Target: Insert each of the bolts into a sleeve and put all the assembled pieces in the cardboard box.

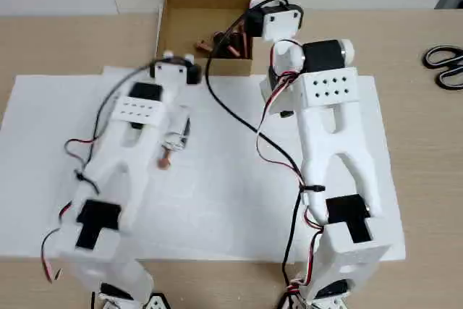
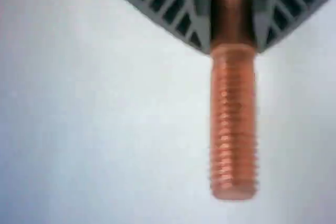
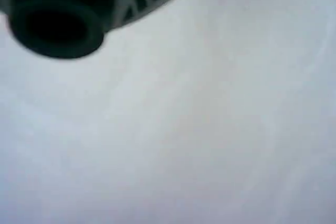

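Left tool [image 2: 233, 38] clamps the bolt [image 2: 233, 124] high up, threads free for insertion. Right tool [image 3: 79, 3] pinches the sleeve [image 3: 55, 27], bore exposed to receive it.

Small robotics lab bench: two white plastic robot arms [image 1: 123, 157] [image 1: 333, 128] with exposed red-black wiring, white sheet [image 1: 217, 208] on a light wooden tabletop [image 1: 427, 150], brown cardboard box [image 1: 177, 16], black-handled scissors [image 1: 445, 63], plain white wall behind.

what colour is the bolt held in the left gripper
The bolt is copper orange along its threaded shank, clearest in the left wrist view.
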### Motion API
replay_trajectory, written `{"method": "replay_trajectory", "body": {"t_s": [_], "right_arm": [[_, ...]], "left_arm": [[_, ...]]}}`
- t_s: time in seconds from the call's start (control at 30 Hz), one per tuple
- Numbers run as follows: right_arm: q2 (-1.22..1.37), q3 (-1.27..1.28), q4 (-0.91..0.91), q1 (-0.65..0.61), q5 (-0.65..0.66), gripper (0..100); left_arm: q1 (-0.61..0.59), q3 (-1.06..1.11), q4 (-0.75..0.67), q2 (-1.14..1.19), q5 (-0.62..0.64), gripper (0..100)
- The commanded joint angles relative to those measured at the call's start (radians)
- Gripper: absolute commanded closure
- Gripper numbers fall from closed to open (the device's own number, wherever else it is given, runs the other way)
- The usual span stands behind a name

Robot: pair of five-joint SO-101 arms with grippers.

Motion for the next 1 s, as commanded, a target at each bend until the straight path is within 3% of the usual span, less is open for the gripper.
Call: {"method": "replay_trajectory", "body": {"t_s": [0.0,0.13,0.37,0.6,0.73,0.97], "right_arm": [[-0.071,-0.005,0.001,0.045,0.011,99.5],[-0.073,-0.005,0.001,0.076,0.011,99.5],[-0.096,-0.006,0.002,0.088,0.011,99.5],[-0.211,-0.006,0.001,0.084,0.011,99.5],[-0.225,-0.006,0.001,0.084,0.011,99.5],[-0.225,-0.006,0.002,0.084,0.011,99.5]], "left_arm": [[-0.009,-0.064,0.071,-0.144,-0.327,99],[-0.058,-0.062,0.081,-0.17,-0.726,99],[-0.061,-0.059,0.054,-0.157,-1.103,99],[-0.043,-0.022,-0.229,0.028,-1.114,99],[-0.037,-0.024,-0.301,0.112,-1.114,99],[-0.046,-0.024,-0.328,0.132,-1.108,82]]}}
